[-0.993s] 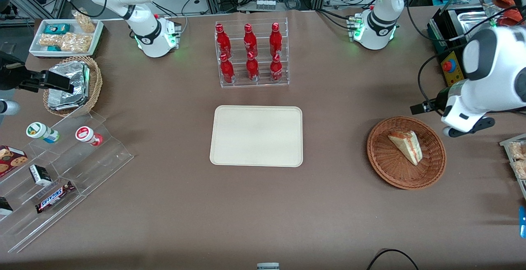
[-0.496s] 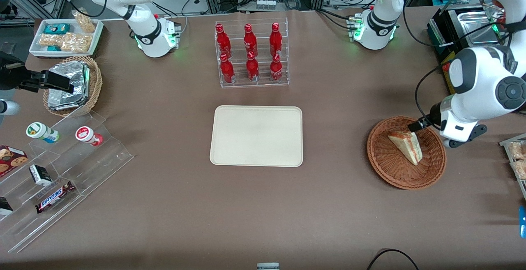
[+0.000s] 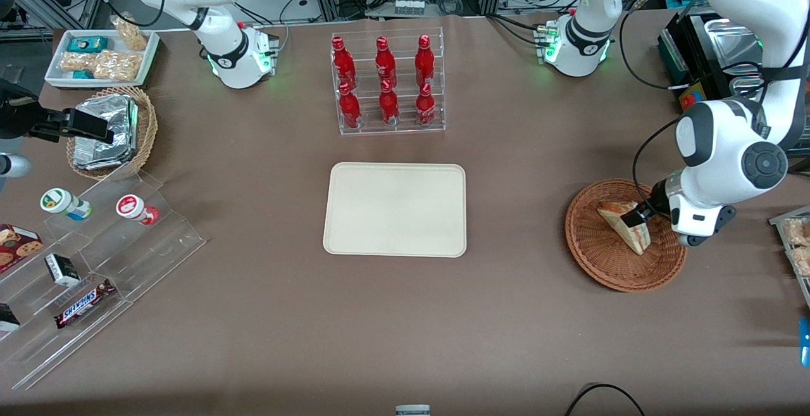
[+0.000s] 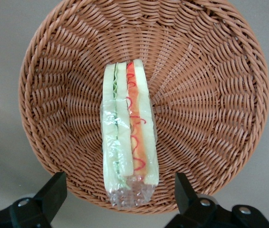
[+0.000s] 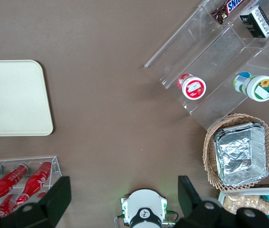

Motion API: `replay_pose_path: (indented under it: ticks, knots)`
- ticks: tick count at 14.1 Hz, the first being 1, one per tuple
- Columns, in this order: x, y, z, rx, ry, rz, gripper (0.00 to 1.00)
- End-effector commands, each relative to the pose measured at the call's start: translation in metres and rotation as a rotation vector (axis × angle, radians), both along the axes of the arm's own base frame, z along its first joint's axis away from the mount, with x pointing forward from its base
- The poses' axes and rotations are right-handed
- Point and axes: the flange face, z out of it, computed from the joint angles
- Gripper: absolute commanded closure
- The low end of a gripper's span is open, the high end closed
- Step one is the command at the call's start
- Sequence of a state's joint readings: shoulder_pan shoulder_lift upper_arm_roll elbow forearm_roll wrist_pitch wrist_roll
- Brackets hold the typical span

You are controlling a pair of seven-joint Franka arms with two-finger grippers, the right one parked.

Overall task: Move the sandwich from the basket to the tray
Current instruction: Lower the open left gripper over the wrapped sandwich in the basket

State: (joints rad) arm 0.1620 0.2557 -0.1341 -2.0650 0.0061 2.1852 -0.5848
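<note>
The sandwich [image 3: 639,240] is a plastic-wrapped wedge of pale bread with red and green filling, lying in the round reddish-brown wicker basket [image 3: 595,258] toward the working arm's end of the table. My gripper [image 3: 636,216] hovers low over the sandwich, open. In the left wrist view the sandwich [image 4: 127,137] lies lengthwise across the basket [image 4: 210,95], and the gripper [image 4: 119,187] has one of its black fingers [image 4: 54,192] on each side of the wrapped end, not touching it. The cream tray [image 3: 395,209] lies empty at the table's middle, also seen as the tray [image 5: 11,97] from the parked wrist.
A clear rack of red bottles [image 3: 387,83] stands farther from the front camera than the tray. Toward the parked arm's end are a stepped acrylic shelf [image 3: 95,258] with snacks, a tan basket of foil packets [image 3: 111,131] and a white snack tray [image 3: 101,55].
The working arm has swung down and toward the basket. Its gripper went from outside the basket's rim to directly over the sandwich. The sandwich has not moved.
</note>
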Motion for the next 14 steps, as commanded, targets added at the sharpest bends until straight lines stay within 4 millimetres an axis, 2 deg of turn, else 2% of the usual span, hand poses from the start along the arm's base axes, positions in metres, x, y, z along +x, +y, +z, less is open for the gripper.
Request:
replay_pose_path:
  ticks: [1, 5, 7, 8, 11, 14]
  knots:
    - [0.004, -0.006, -0.007, -0.004, -0.005, 0.014, 0.0]
    - [0.0, -0.007, -0.047, -0.008, -0.01, 0.004, 0.0]
    - [-0.004, -0.007, -0.053, -0.006, -0.006, -0.003, 0.0]
    - [-0.004, -0.007, -0.054, -0.005, -0.004, -0.004, 0.04]
    - [-0.009, -0.007, -0.06, -0.003, 0.003, -0.008, 0.42]
    - [-0.009, -0.007, -0.058, -0.002, -0.005, -0.012, 0.74]
